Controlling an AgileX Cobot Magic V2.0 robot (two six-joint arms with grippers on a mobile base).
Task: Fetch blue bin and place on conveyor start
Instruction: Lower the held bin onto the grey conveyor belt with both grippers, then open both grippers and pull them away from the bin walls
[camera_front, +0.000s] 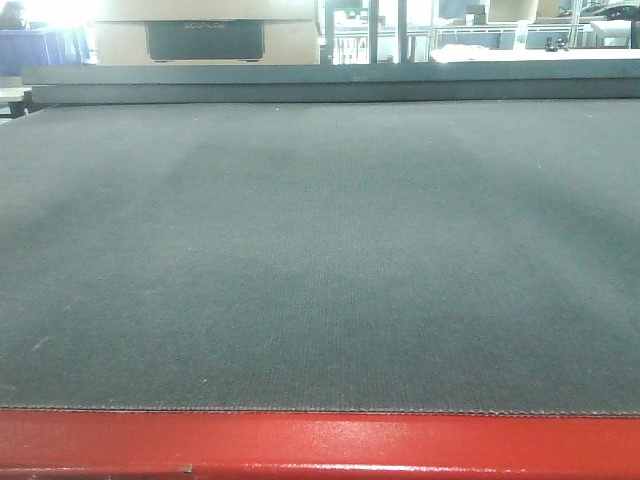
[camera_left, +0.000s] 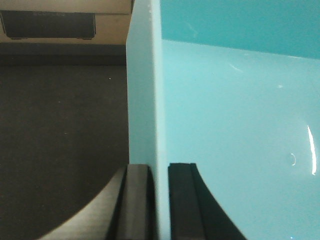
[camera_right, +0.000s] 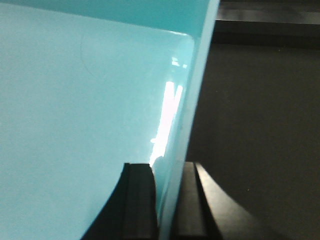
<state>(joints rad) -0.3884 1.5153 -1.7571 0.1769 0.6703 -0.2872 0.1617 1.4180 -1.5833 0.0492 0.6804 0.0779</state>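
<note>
The blue bin (camera_left: 225, 115) is a smooth turquoise tub that fills most of both wrist views. My left gripper (camera_left: 159, 172) is shut on the bin's left wall, one finger outside and one inside. My right gripper (camera_right: 169, 172) is shut on the blue bin (camera_right: 85, 100) at its right wall in the same way. Under the bin lies the dark grey belt of the conveyor start (camera_front: 320, 250), with its red front edge (camera_front: 320, 445) nearest me. The belt (camera_left: 60, 140) shows left of the bin, and the belt (camera_right: 260, 125) shows again to its right. The front view shows neither bin nor grippers.
A dark raised rail (camera_front: 330, 82) crosses the far end of the belt. Behind it stands a beige box with a dark panel (camera_front: 205, 38), and shelving and glass fronts (camera_front: 480, 30) at the back right.
</note>
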